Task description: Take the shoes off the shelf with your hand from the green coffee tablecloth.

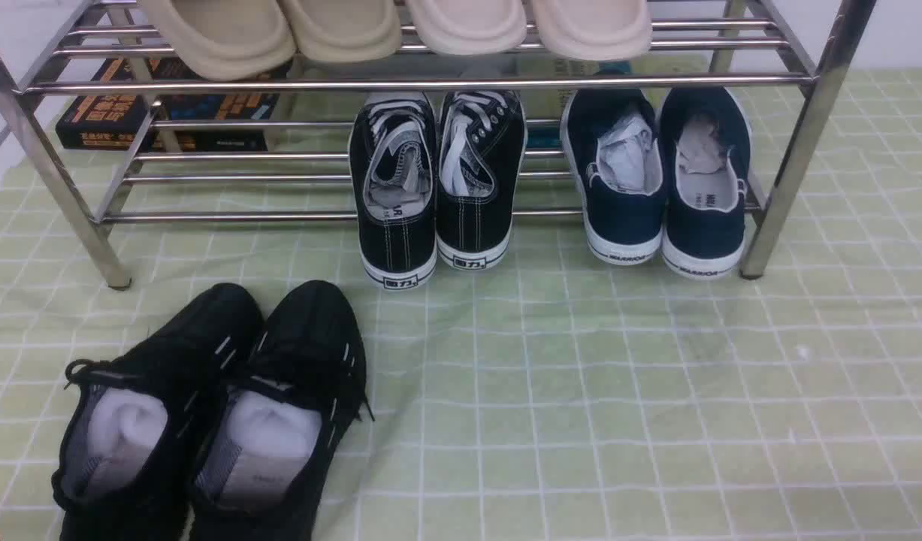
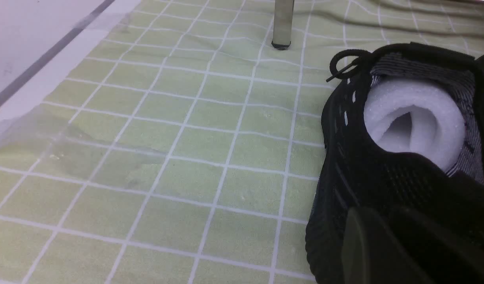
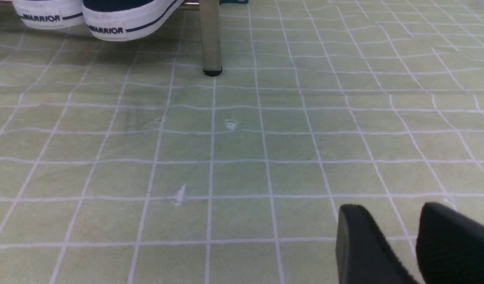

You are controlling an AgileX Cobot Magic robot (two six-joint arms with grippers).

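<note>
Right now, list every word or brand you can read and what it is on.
"WARRIOR": white heel strip of each navy slip-on.
"回力": heel label of each black lace-up sneaker.
Orange print on the dark box behind the shelf bars: too blurred.
Insole print in the navy slip-ons and black mesh sneakers: too small.

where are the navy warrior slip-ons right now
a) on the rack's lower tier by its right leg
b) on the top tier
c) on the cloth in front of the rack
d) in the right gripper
a: the navy slip-ons rest on the lower bars of the shelf, right beside its right front leg.
</note>
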